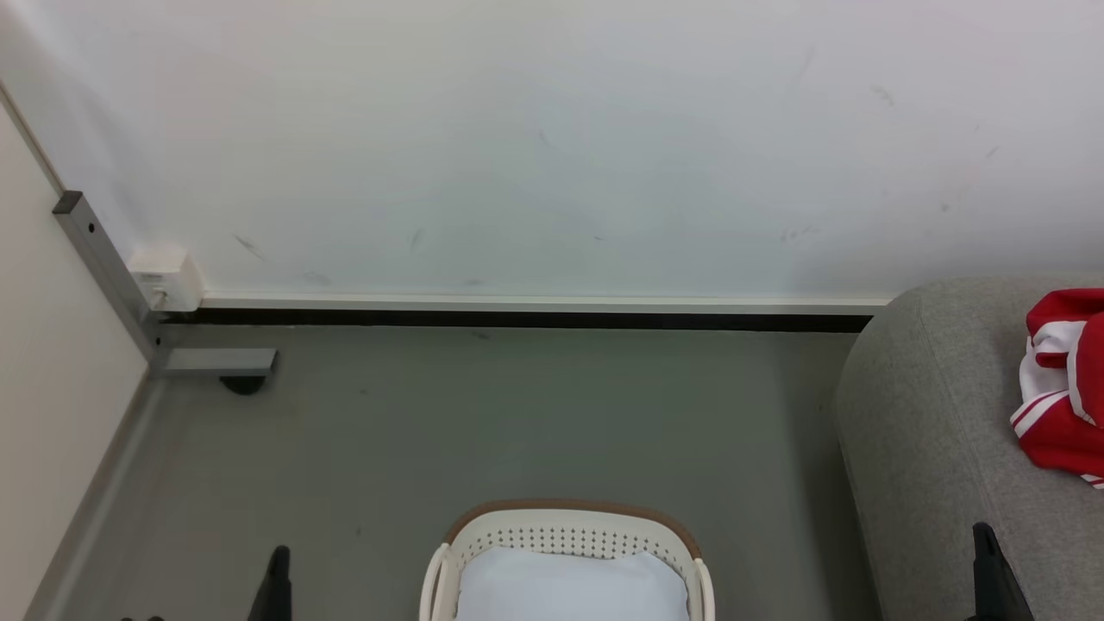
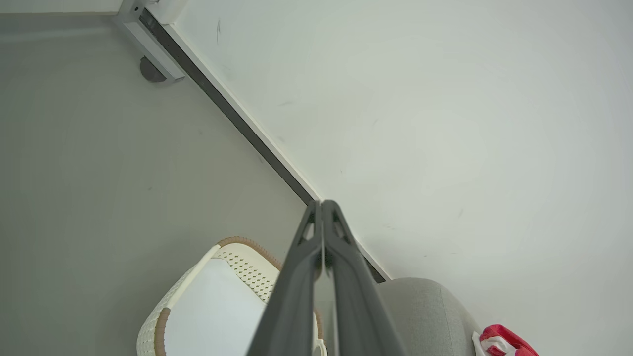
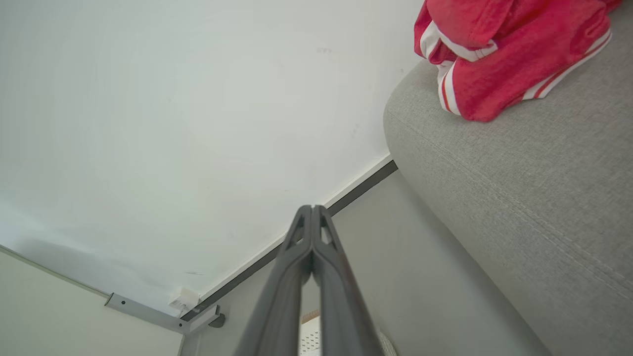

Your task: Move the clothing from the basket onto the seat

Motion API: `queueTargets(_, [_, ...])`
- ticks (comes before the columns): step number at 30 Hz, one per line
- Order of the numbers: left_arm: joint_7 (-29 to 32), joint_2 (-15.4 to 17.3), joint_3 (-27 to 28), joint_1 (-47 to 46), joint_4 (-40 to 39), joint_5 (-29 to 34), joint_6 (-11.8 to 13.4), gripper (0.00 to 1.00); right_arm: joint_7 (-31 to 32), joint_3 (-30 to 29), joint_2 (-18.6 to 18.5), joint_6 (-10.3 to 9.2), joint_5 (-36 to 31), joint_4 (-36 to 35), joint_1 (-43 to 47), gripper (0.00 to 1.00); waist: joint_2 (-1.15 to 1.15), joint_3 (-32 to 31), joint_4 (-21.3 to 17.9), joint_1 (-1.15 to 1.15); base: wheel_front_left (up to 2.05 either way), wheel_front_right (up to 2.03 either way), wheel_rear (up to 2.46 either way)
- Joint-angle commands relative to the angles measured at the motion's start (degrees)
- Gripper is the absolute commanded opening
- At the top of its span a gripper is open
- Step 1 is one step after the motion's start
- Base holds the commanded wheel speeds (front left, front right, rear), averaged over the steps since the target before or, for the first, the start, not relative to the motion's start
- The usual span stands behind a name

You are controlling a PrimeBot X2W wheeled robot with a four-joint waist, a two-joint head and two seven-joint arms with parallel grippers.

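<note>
Looks done: clothing (image 1: 1065,388) on seat (image 1: 931,414), basket (image 1: 569,511) shows just lining (image 1: 569,586); left gripper (image 2: 321,203) & right gripper (image 3: 312,207) pressed together, empty

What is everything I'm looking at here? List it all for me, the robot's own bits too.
clothing: one heap, red with white stripes, on the seat at the right
seat: one, grey fabric, right side
basket: one, white with brown rim, on the floor in front of the robot
lining: one, pale white, inside the basket
floor: grey
wall: white, scuffed, behind
skirting strip: one, white over black, foot of the wall
metal bar: one, grey, left corner
small box: one, white, beside the bar
left gripper: one, dark, shut, empty
right gripper: one, dark, shut, empty
</note>
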Motion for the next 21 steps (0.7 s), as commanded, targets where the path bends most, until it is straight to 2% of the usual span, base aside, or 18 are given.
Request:
queueTargets(1, [0.50, 0.42, 0.36, -1.39, -0.93, -2.01, -0.39, 0.00, 0.51, -0.25, -0.66, -0.05, 2.19, -0.97, -1.77, 0.00, 0.00, 0.06, 0.01, -0.01, 0.00, 0.00, 0.00])
queueTargets(21, [3.85, 0.53, 1.06, -3.10, -1.87, -15.15, -0.76, 0.00, 3.89, -0.70, -0.77, -0.08, 16.10, -1.49, -3.30, 0.00, 0.00, 0.79, 0.17, -0.01, 0.00, 0.00, 0.00])
